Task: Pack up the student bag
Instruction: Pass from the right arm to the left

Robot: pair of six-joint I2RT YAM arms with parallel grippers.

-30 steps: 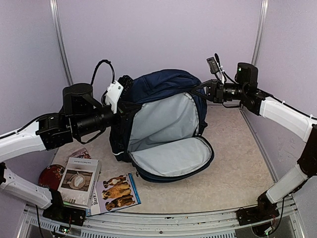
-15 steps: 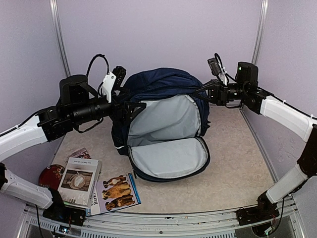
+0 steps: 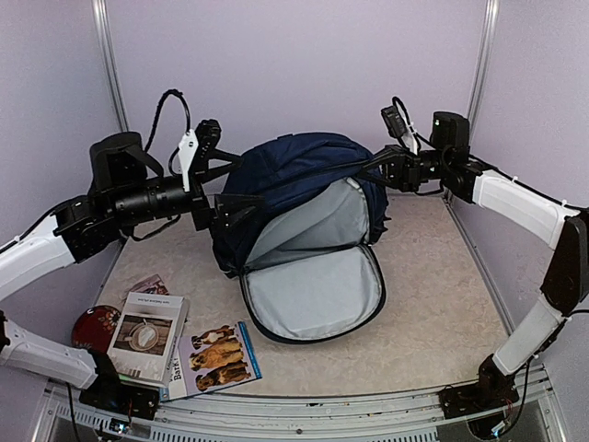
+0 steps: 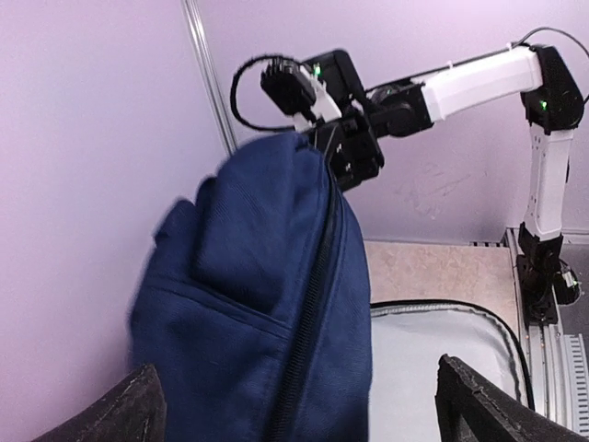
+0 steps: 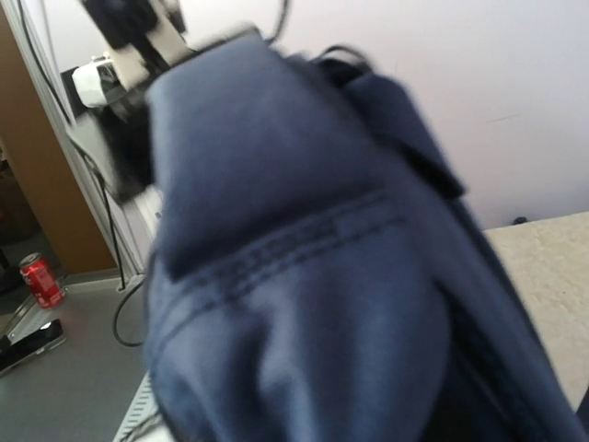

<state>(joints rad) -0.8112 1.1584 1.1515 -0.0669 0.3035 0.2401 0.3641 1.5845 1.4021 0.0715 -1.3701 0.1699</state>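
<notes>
The student bag, a large navy-blue fabric backpack with light grey lining, stands at mid-table towards the far wall. Its unzipped front flap is folded down flat towards you, and the grey main compartment gapes above it. The bag's long axis runs from the raised top at the far side to the flap's rounded edge at the near side, so the mouth faces the arm bases.

The right gripper is clenched on the top of the bag at its upper right corner and holds the pack up. The left gripper has its jaws spread wide and holds nothing. It hangs just beside the bag's upper left edge, with its fingers pointing across the opening.

The things to pack appear to lie at the near left corner:
- a white-covered book showing a plate
- a blue-edged book showing dogs
- a dark red round object, too small to identify

All three lie outside the bag, near and to the left of its mouth. The free left arm is much the nearer, so the fetch is probably yours to make with it, while the right hand keeps the bag upright.
</notes>
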